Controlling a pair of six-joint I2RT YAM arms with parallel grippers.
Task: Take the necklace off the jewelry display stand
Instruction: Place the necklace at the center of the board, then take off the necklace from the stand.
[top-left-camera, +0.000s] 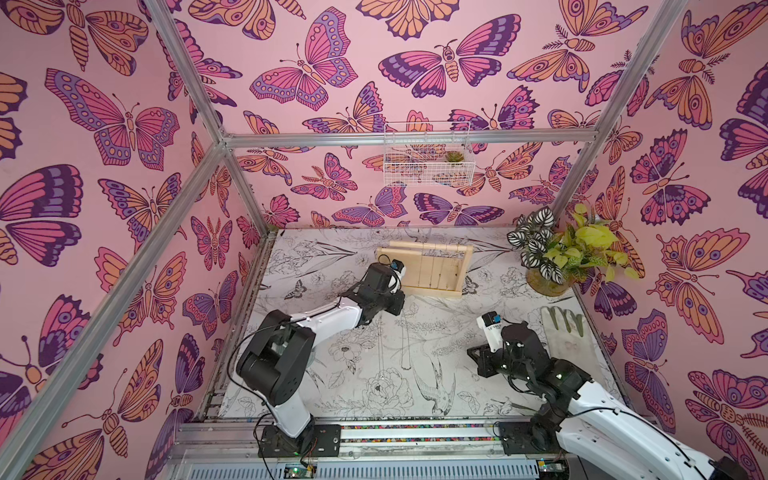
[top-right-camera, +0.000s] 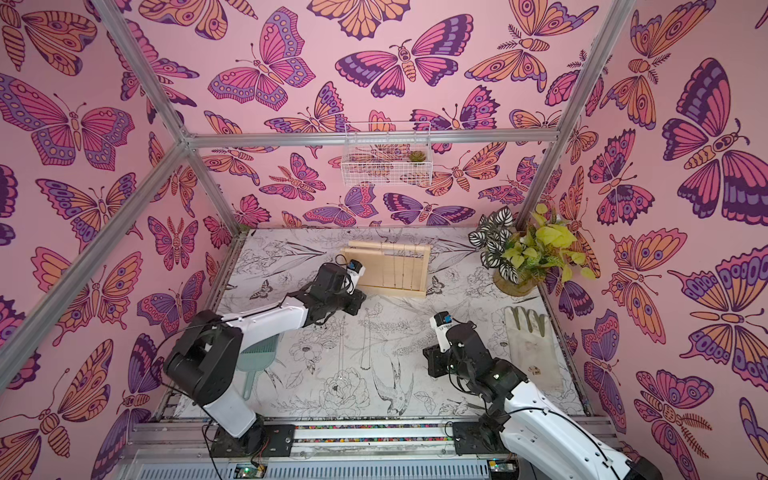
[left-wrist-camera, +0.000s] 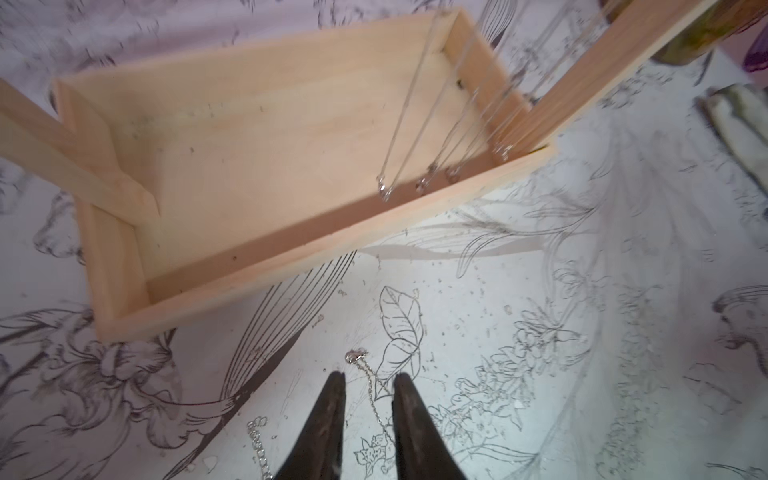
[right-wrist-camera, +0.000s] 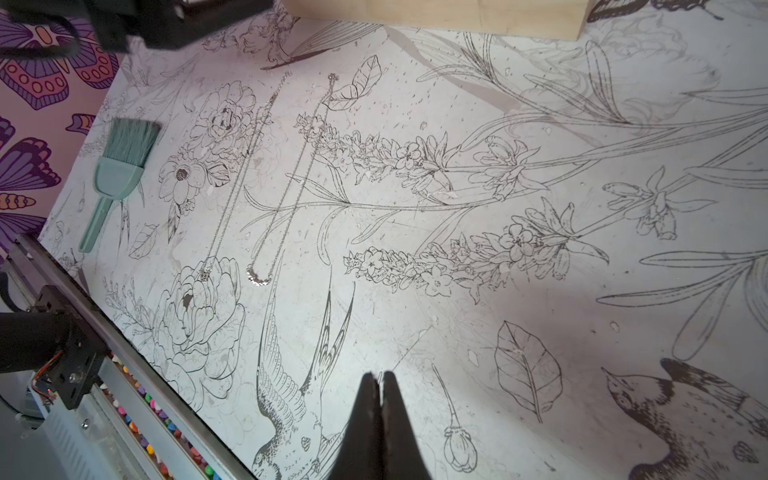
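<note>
While silver chains (left-wrist-camera: 385, 190) hang in the pale wooden stand (left-wrist-camera: 270, 137), the left tool (left-wrist-camera: 369, 376) is spread, the right tool (right-wrist-camera: 377, 374) pressed together.

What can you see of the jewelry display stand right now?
The jewelry display stand is pale, bare wood: a shallow tray-like base with a raised rim, two side uprights and a top crossbar. It stands upright at the back of the table. Several thin silver chains hang from the crossbar, bunched toward one end, clasps dangling low over the base. The left gripper sits in front of it, not touching.
</note>
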